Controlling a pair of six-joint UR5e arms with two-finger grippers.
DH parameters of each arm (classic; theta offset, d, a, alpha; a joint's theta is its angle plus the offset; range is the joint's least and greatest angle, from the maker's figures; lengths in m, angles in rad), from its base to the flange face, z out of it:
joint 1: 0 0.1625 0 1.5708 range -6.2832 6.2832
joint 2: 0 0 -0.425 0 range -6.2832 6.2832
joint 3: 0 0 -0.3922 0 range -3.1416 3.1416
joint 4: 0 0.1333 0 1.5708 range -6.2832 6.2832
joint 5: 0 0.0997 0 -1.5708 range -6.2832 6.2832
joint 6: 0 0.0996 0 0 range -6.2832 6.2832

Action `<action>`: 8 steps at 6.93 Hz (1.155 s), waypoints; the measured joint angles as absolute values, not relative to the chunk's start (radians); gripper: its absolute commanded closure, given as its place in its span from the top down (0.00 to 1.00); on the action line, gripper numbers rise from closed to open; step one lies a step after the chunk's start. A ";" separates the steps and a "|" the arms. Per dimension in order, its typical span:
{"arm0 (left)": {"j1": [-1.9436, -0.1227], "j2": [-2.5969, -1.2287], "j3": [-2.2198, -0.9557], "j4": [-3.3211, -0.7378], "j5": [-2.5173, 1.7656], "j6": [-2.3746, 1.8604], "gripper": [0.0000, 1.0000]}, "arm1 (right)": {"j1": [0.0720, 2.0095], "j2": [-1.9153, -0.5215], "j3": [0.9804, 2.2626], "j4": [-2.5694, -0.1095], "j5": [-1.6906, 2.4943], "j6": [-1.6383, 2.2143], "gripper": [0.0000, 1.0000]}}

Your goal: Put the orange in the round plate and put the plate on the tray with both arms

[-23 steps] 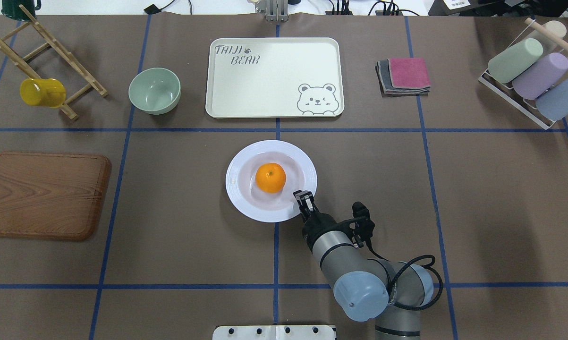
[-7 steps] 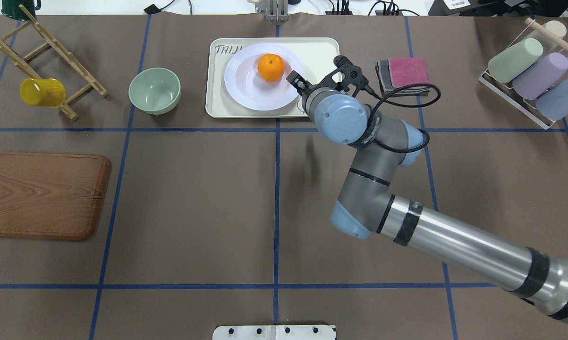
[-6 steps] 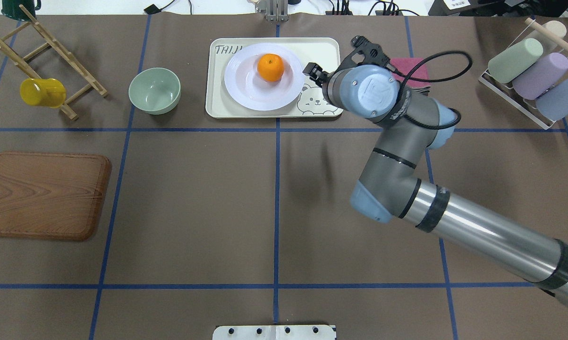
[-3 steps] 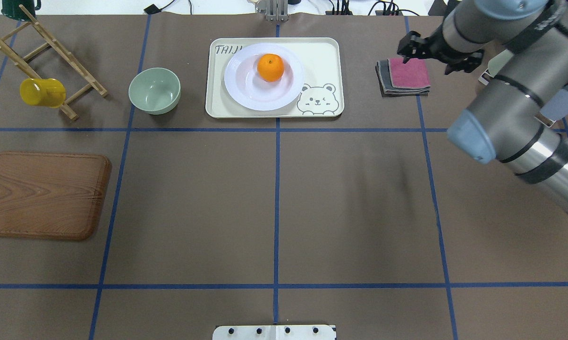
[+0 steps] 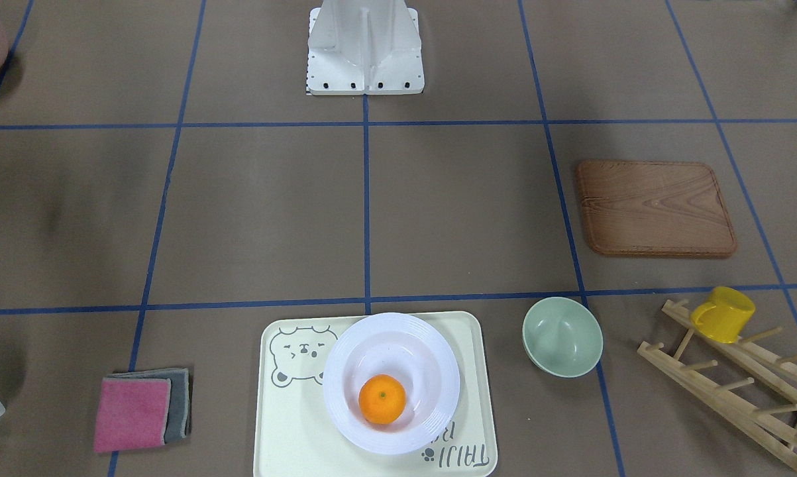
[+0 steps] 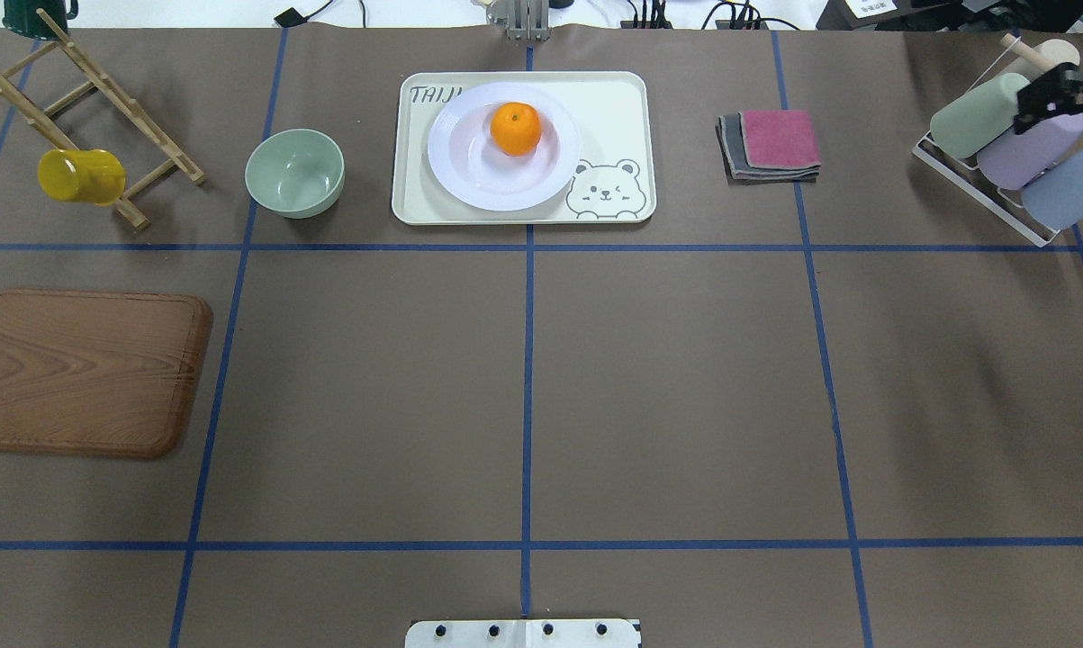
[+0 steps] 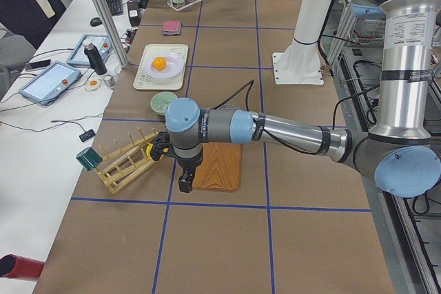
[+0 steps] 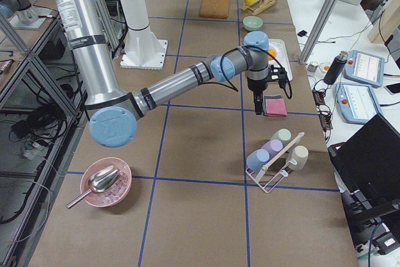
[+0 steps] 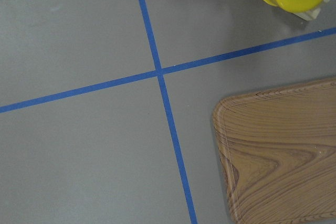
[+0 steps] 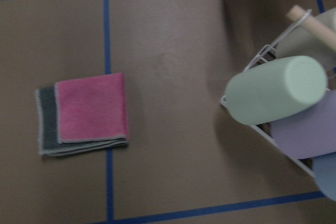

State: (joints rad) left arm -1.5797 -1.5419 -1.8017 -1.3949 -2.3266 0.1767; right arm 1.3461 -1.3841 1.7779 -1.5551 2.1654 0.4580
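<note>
Now that the right pincer (image 6: 1056,93) has drawn back to the counter's (image 6: 685,378) far right edge, the round plate (image 6: 469,171) sits released on the tray (image 6: 613,108), with the orange (image 6: 516,128) in it. The task is judged complete. How wide the right pincer or the left pincer (image 7: 185,185) stands cannot be told.

The table (image 6: 667,387) is covered in brown sheeting, gridded with blue tape. The tray (image 6: 627,94) lies at the edge far from the robot's base plate (image 6: 523,633). On the robot's left of the tray: green bowl (image 6: 294,173) just beside it, peg rack (image 6: 174,151) farther out, wooden board (image 6: 82,371) nearer the robot. On its right: folded cloths (image 6: 771,144) near, cup rack (image 6: 975,191) well apart.
</note>
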 measured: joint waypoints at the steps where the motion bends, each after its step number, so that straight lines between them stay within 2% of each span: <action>1: -1.579 -1.521 -1.821 -1.397 -2.320 0.176 0.99 | 1.441 -1.477 1.776 -1.558 2.205 0.291 1.00; 4: -1.577 -1.491 -1.840 -1.398 -2.316 0.177 0.99 | 1.631 -1.694 1.775 -1.558 2.240 0.002 1.00; 8: -1.577 -1.481 -1.841 -1.398 -2.316 0.176 0.99 | 1.674 -1.750 1.774 -1.552 2.249 -0.039 1.00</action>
